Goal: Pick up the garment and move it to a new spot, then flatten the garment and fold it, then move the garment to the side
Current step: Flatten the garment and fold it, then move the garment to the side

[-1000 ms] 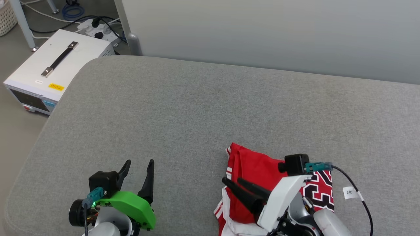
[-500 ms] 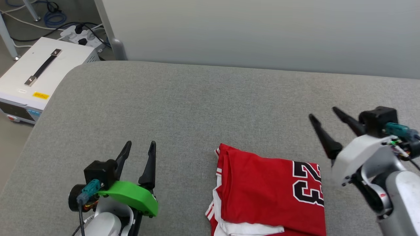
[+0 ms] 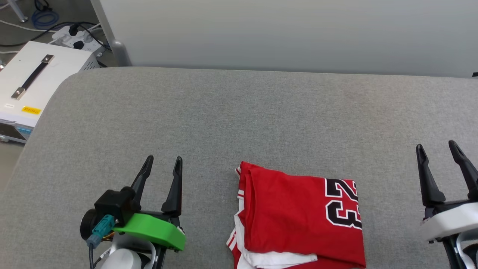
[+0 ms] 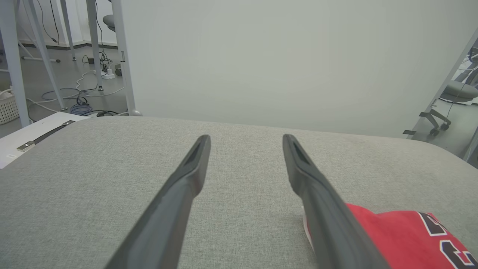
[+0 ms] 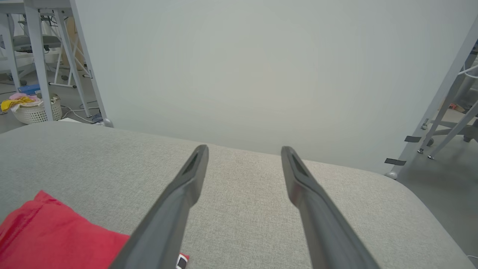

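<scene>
The right gripper [image 3: 435, 145], fingers apart, is retreating off the folded red-and-white jersey T-shirt [image 3: 295, 213] at the front edge of the grey padded surface [image 3: 239, 112] (left gripper [image 3: 164, 159] likewise spread); the task is seemingly ending.

surface: we see grey fabric pad [image 3: 239, 112], rounded corners
left floor: white box [image 3: 59, 69], black handle [image 3: 33, 76], yellow sticker [image 3: 31, 110]
behind box: power strip [image 3: 73, 37], black plugs [image 3: 78, 45] in it
back: we note pale upright panel [image 3: 283, 33]
</scene>
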